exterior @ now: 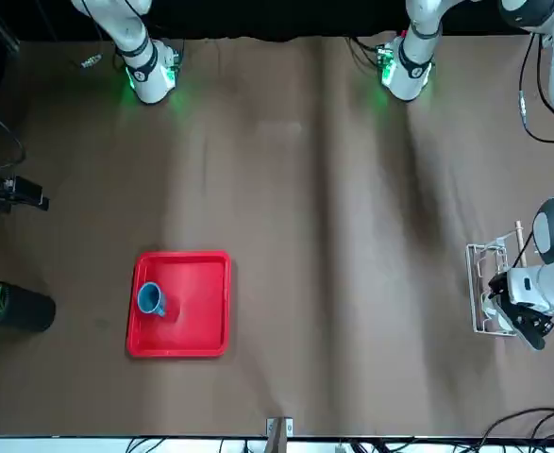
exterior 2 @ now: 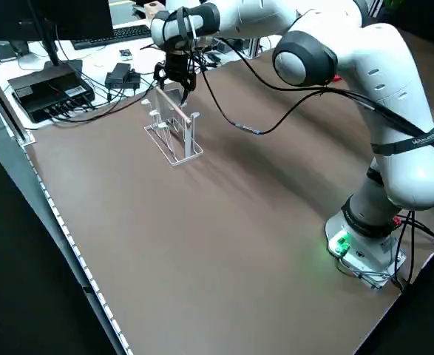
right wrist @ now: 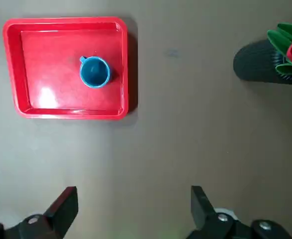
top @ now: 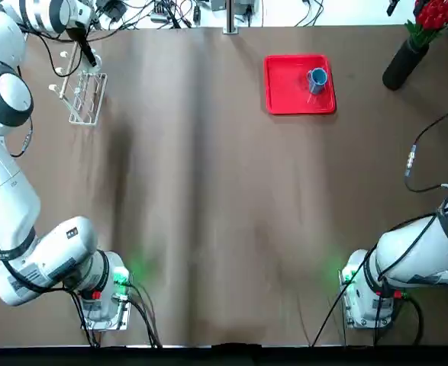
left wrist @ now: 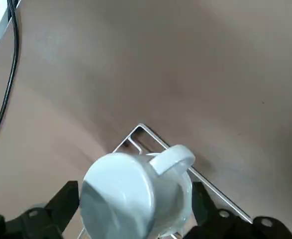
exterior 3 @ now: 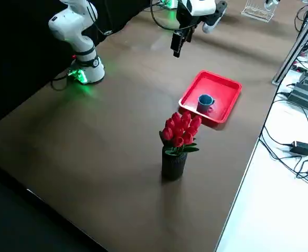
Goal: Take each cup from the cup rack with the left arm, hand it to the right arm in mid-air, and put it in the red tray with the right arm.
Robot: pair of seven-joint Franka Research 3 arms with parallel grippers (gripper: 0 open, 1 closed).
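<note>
The white cup [left wrist: 136,196] sits on the silvery cup rack [top: 85,97] at the table's far left corner, lying between the fingers of my left gripper [left wrist: 136,211]. The fingers [left wrist: 66,199] stand wide on either side of the cup, so the gripper is open. In the top view the left gripper [top: 88,57] hides this cup. The blue cup [top: 317,78] stands in the red tray [top: 285,95] at the far middle right. My right gripper [right wrist: 133,214] hangs open and empty high above the table, looking down on the red tray [right wrist: 41,102].
A black vase of red flowers [top: 408,59] stands at the far right corner, right of the tray. Cables and boxes [exterior 2: 61,85] lie beyond the table's far edge behind the rack. Both arm bases [top: 101,297] sit at the near edge.
</note>
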